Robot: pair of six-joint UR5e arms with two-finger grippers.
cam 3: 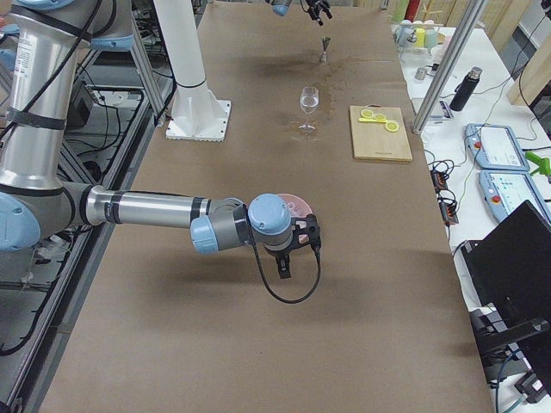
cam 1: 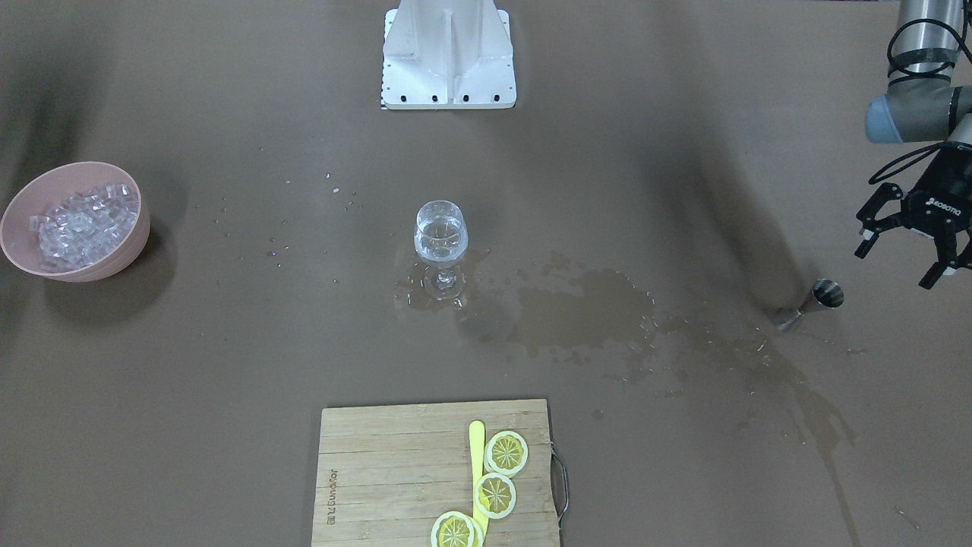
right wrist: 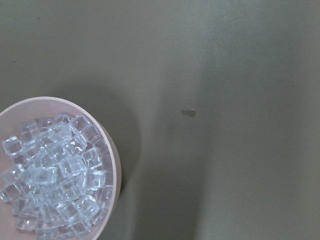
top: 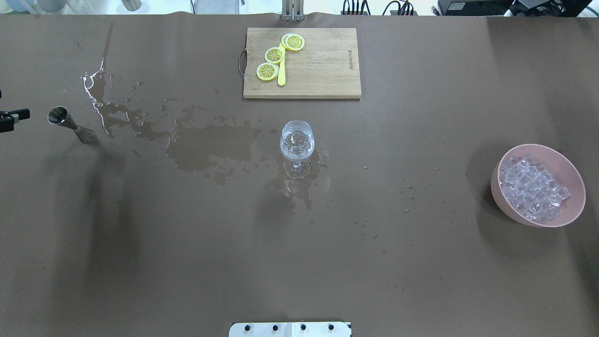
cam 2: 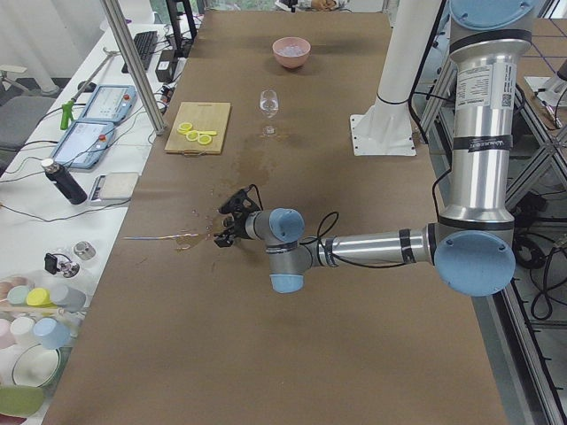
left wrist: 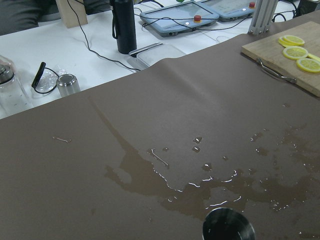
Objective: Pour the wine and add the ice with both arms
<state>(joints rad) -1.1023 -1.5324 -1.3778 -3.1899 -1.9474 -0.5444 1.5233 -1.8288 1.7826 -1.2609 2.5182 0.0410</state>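
A wine glass (cam 1: 440,237) stands mid-table with clear wine in its bowl; it also shows in the overhead view (top: 296,140). A steel jigger (cam 1: 824,295) stands upright on the robot's left side (top: 63,120). My left gripper (cam 1: 896,267) is open and empty, hovering just beside and above the jigger, whose rim shows in the left wrist view (left wrist: 228,226). A pink bowl (cam 1: 114,258) heaped with ice cubes (cam 1: 83,224) sits on the robot's right side (top: 575,206). My right gripper (cam 3: 284,262) hangs above the table next to the bowl; it is open. The ice fills the right wrist view's lower left (right wrist: 55,175).
Dark wet stains (cam 1: 577,311) spread from the glass toward the jigger. A wooden cutting board (cam 1: 380,471) with lemon slices (cam 1: 506,452) and a yellow tool lies at the far edge from the robot. The white pedestal (cam 1: 448,53) stands at the robot's side.
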